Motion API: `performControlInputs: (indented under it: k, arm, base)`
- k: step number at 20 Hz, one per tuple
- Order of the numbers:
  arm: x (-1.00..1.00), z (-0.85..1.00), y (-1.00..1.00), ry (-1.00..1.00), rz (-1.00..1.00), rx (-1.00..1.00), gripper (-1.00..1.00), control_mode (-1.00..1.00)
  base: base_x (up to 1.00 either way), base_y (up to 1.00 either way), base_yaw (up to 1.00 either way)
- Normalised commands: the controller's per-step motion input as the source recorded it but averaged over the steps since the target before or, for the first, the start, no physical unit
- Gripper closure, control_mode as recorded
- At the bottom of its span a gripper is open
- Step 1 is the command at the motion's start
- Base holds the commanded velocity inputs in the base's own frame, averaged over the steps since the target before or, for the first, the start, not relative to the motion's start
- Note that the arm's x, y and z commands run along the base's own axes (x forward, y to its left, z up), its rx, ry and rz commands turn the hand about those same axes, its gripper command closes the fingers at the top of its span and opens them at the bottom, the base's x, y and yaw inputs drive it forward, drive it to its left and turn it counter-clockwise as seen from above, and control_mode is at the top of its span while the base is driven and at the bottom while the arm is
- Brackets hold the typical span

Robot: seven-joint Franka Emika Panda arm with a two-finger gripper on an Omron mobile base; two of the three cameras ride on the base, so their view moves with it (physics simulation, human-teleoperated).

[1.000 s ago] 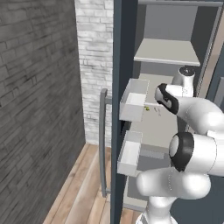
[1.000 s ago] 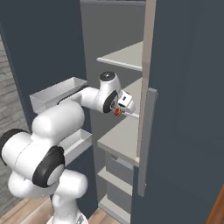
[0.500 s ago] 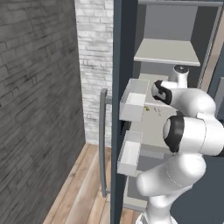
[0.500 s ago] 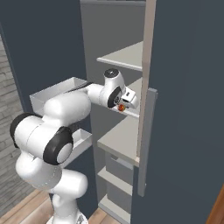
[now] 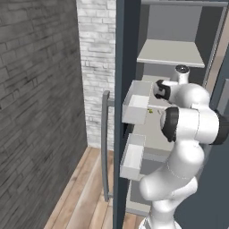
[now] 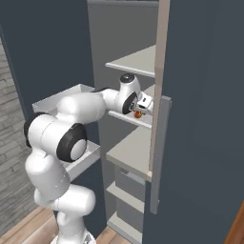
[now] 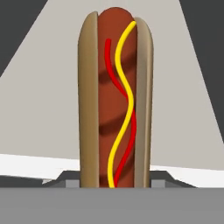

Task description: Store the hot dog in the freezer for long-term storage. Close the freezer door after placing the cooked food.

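**One hot dog inside the open freezer**

We count one hot dog (image 7: 115, 100) at the hand view's centre, between our jaws, apparently clamped. In the right base view the gripper (image 6: 141, 109) is above a freezer (image 6: 138, 62) shelf. Two white bins (image 5: 136, 107) hang on the freezer door (image 5: 126, 44).

Kitchen: tall freezer (image 5: 179, 53) open, brick wall (image 5: 96, 67), wood floor (image 5: 85, 192).

One hot dog (image 7: 115, 100), two door bins (image 5: 135, 107), one freezer (image 6: 136, 62).
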Motion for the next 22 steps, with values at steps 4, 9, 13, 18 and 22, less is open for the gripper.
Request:
performControlInputs:
  k: [4,9,13,18,22]
  arm:
    - [0.51,-0.22,-0.22,0.00,0.00,0.00,1.00,-1.00]
    - [0.45,-0.21,-0.20,0.00,0.01,0.00,1.00,-1.00]
    - [0.24,-0.14,-0.10,0.00,0.04,0.00,1.00,-1.00]
    - [0.11,-0.14,-0.13,0.00,0.06,0.00,1.00,-1.00]
    - [0.00,-0.09,0.00,0.00,0.01,0.00,-1.00,-1.00]
  base:
    - [0.00,0.00,0.00]
    - [0.00,0.00,0.00]
    - [0.00,0.00,0.00]
    - [0.00,0.00,0.00]
    - [0.00,0.00,0.00]
